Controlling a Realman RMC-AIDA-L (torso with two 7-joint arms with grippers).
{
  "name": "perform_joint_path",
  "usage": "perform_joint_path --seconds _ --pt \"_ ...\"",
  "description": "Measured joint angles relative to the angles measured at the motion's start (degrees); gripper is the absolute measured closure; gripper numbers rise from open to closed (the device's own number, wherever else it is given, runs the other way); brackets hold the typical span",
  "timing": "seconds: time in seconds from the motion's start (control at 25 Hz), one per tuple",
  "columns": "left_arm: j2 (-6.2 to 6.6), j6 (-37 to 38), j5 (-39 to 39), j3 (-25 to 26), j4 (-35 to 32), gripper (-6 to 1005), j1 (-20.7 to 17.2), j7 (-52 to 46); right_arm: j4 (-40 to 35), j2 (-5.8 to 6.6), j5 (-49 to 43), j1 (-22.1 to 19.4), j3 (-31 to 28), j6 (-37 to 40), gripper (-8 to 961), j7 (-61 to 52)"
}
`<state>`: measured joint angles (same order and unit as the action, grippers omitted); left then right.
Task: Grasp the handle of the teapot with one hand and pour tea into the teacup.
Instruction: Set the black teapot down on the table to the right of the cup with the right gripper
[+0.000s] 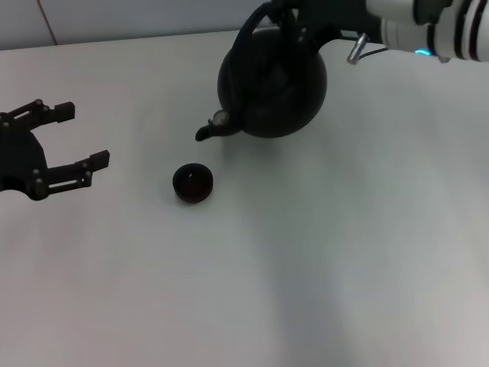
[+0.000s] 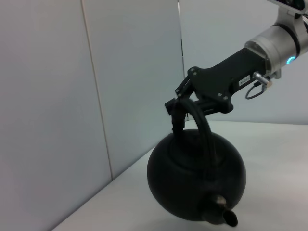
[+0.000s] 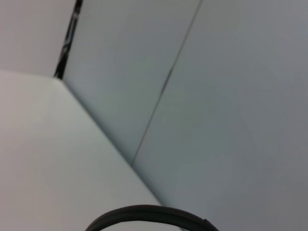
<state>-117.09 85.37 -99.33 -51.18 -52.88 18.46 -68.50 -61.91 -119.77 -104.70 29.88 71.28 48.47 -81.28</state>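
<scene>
The large round matte-black teapot (image 1: pixel 273 84) hangs tipped, its short stubby spout (image 1: pixel 210 128) angled down and toward the tiny round black handleless teacup (image 1: pixel 192 183), which sits on the plain white tabletop (image 1: pixel 321 267) just below and a little left of the spout. Only the left wrist view shows the grip plainly: the right hand (image 2: pixel 179 111), black and mounted on a white arm, is clamped narrow around the thin black arched handle (image 2: pixel 202 126) near its top, and the teapot's belly looks lifted clear of the tabletop there. The head view partly cuts off that grip at its top edge but is the only one showing the teacup. The right wrist view offers merely a curved sliver of the handle (image 3: pixel 149 214) against pale wall panels (image 3: pixel 202 96). The wall stands close behind the teapot; in front of and to the right of the teacup the tabletop stretches wide and bare. The left hand (image 1: pixel 72 138) rests well to the left of the teacup, its black fingers (image 1: pixel 92 162) spread wide and holding nothing.
</scene>
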Motion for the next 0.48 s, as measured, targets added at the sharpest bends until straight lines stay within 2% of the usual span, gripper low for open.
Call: perform_joint_path --seconds 0.16,0.48 --pt "0.02 0.23 0.02 0.31 -0.49 138 -0.12 -0.38 -0.39 -0.02 5.01 -2.05 -0.43 -0.08 839 0.06" --pt "-0.04 1.08 0.02 0.35 -0.76 138 -0.29 -0.43 -0.23 -0.02 9.05 -5.05 -0.56 -0.09 839 -0.43"
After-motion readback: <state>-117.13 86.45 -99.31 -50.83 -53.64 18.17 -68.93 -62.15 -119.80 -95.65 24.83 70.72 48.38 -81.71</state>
